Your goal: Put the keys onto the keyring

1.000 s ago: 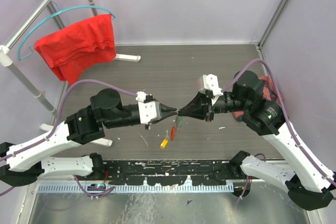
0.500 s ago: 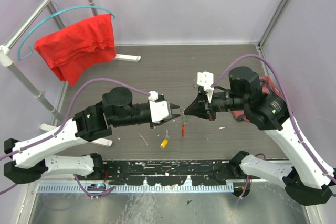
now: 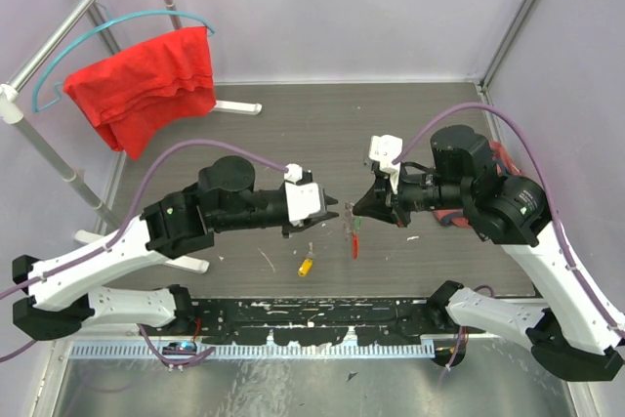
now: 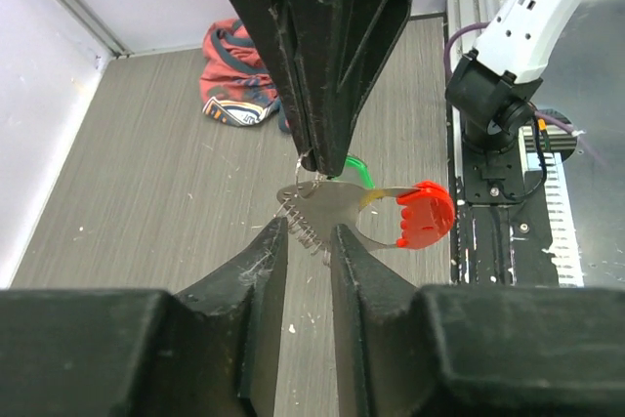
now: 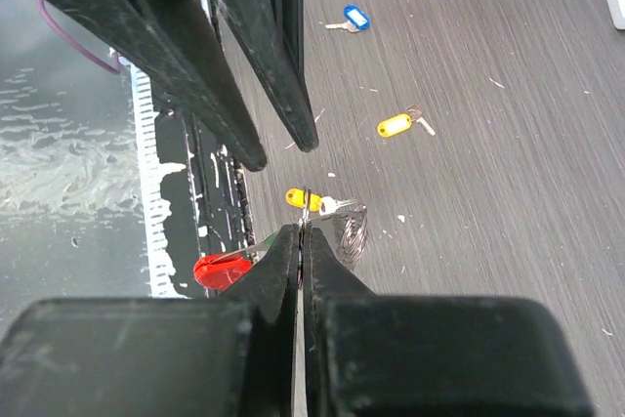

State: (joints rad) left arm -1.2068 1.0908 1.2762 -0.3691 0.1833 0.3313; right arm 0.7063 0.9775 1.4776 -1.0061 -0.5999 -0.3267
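Right jaws clenched on the keyring wire, holding it in mid-air above the worktop, left jaws parted just beside the loop and gripping nothing; green key looks already on the ring, yellow key and blue key lie loose on the worktop, so most threading remains.

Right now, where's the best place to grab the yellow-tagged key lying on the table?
Pinch the yellow-tagged key by its plastic tag, fingers coming straight down across the tag's narrow width. It lies flat on the table, and the tag looks broader than the thin metal blade.
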